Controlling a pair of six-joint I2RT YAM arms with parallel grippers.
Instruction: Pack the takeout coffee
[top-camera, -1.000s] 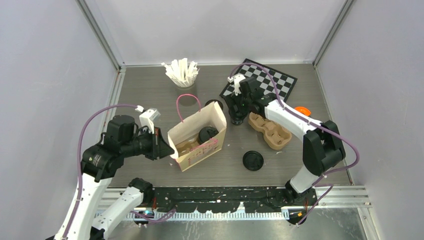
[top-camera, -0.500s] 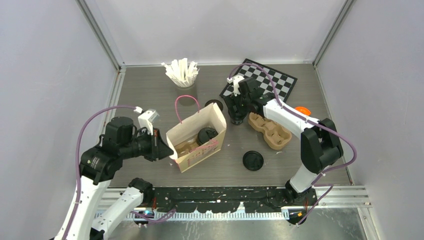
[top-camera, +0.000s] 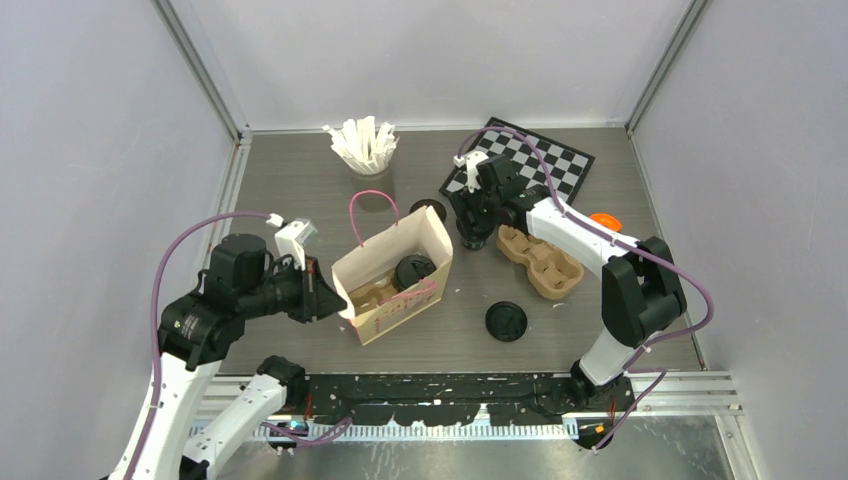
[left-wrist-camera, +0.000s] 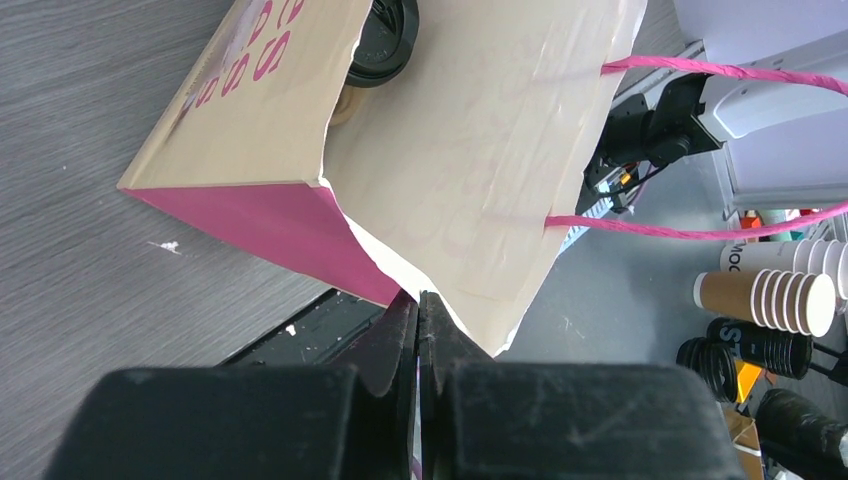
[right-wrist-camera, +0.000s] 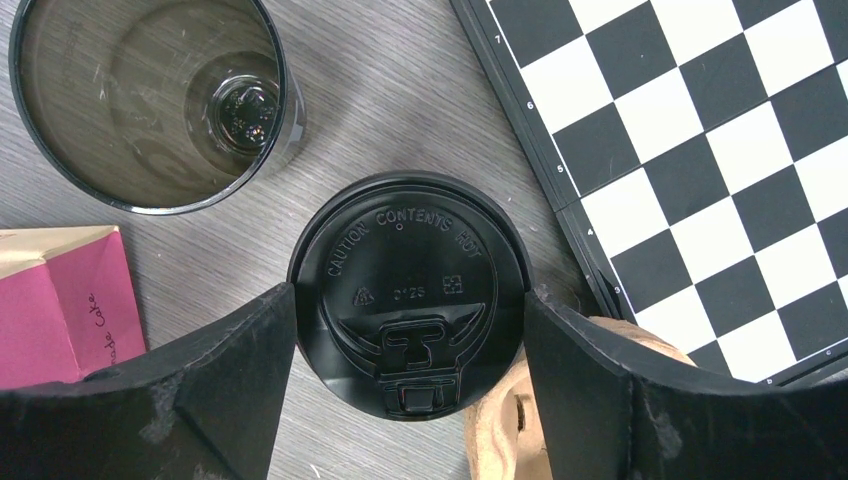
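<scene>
My right gripper (right-wrist-camera: 408, 335) straddles a small black paper cup with a round black plastic lid (right-wrist-camera: 405, 265), which stands beside the black-and-white chessboard (right-wrist-camera: 700, 150). My fingers sit wide, right against the lid's rim; I cannot tell whether they grip. My left gripper (left-wrist-camera: 418, 305) is pinched fully closed on the edge of the tan-and-pink paper bag (left-wrist-camera: 460, 150). Another lidded black cup (top-camera: 413, 268) sits inside.

L gripper (left-wrist-camera: 418, 298) pinched closed, R gripper (right-wrist-camera: 408, 305) spread wide.
</scene>
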